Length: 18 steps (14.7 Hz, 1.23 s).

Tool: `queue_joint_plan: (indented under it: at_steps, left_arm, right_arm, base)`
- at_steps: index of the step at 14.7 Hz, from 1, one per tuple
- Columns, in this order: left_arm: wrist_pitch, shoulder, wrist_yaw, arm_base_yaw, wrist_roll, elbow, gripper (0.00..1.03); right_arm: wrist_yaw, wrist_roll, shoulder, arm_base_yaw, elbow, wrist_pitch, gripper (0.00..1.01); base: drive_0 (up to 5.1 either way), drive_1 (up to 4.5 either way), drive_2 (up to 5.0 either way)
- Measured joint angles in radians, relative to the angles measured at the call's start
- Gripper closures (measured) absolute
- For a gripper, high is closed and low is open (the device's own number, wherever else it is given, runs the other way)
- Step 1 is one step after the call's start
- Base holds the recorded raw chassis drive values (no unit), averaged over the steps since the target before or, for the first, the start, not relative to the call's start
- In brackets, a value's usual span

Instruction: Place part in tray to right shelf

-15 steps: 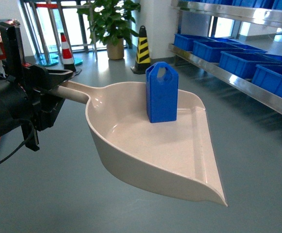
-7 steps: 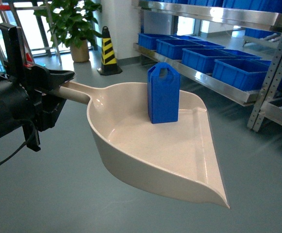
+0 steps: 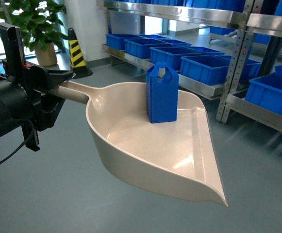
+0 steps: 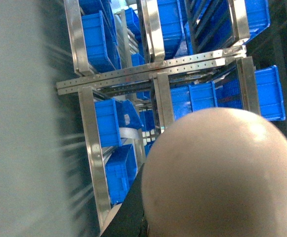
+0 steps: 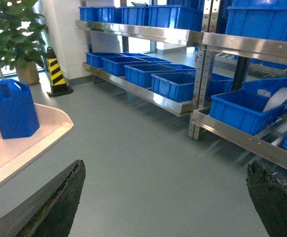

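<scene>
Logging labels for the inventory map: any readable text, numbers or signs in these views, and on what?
No readable text in any view.
Small solid-blue jerrycan-shaped plastic part: no label shows.
Beige dustpan-shaped plastic tray: unmarked.
Large blue plastic crates: no readable labels.
Black-and-yellow striped traffic cone: stripes only, no writing.

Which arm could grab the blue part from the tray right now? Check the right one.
Probably the right: its end effector is open and nothing stands between it and the part, upright on the tray.

The tray (image 5: 15,143) is cut off by the right wrist view's left edge.
</scene>
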Motion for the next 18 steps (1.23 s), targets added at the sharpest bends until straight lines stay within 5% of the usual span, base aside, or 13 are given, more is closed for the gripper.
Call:
queue_joint_plan:
  at_steps: [18]
  left_arm:
    - [0.000, 0.000, -0.001, 0.001, 0.000, 0.000, 0.87]
  right_arm:
    - [0.000, 0.000, 0.000, 0.000, 0.000, 0.000, 0.03]
  base:
    - [-1.6, -1.61, -1.6]
